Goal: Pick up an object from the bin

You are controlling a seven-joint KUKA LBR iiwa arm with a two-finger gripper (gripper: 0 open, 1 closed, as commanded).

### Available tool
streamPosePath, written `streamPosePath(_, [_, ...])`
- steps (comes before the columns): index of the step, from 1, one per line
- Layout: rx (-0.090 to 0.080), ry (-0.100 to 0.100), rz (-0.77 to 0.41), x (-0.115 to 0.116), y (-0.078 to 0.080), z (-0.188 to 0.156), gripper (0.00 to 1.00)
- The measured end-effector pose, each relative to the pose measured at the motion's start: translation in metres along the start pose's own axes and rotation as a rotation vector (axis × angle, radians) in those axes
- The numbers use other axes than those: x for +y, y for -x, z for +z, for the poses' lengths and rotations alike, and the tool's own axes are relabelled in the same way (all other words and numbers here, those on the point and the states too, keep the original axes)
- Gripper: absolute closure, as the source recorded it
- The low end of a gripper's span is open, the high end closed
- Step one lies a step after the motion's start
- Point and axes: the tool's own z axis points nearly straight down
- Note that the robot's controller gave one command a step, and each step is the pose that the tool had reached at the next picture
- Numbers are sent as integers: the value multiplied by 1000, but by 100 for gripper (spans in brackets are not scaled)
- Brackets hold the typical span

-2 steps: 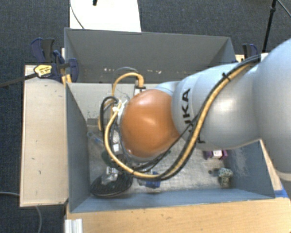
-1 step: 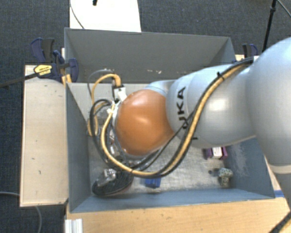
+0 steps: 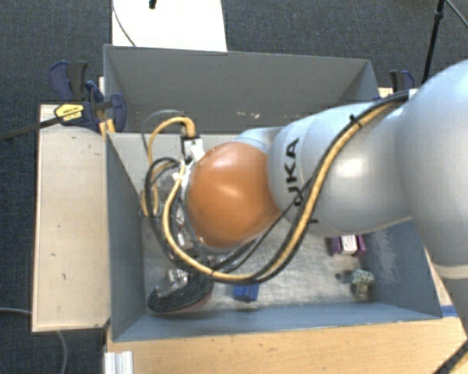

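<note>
At bin's [image 3: 242, 84] 7 o'clock: dark round object [image 3: 179, 296] is overhung by gripper [image 3: 176, 277].
Gripper state: cannot be told; masked by orange cover [image 3: 225, 195].
At 5 o'clock: purple piece [image 3: 346, 245] is seen.

The bin [image 3: 125, 232] is plain grey. The arm [image 3: 374, 170] is pale silver-grey with black lettering, its wrist cover [image 3: 226, 193] smooth orange, looped by yellow and black cables [image 3: 168, 216]. Down inside lie a blue piece [image 3: 246, 292], a purple-and-white piece [image 3: 345, 245], a mottled olive-brown lump [image 3: 362, 283] and a dark round thing [image 3: 179, 296] edged reddish
</note>
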Motion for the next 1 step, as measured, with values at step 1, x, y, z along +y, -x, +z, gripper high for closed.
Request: streamPosePath(1, [-7, -15, -6, -13, -9, 6, 100])
